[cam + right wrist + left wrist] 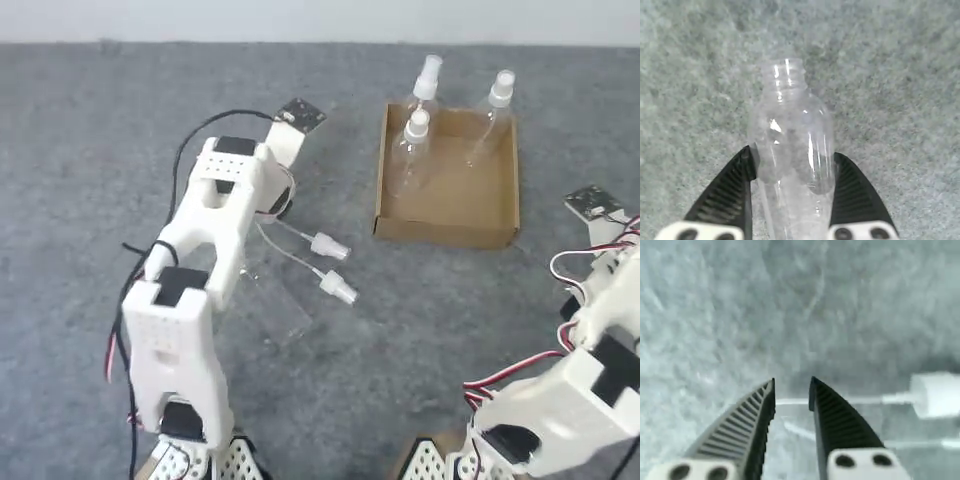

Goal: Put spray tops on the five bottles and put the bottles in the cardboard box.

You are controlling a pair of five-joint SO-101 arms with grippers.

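Three capped bottles [412, 150] in box [445, 235], upper right | right tool [792, 152] clamps uncapped bottle [790, 120] | left tool [791, 382] narrowly parted, spray top [935, 395] near its tips

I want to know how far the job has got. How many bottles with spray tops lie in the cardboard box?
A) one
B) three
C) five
B: the cardboard box holds three clear bottles, each capped in white: one bottle, a second and a third at the back rim. Two loose spray tops lie on the carpet.
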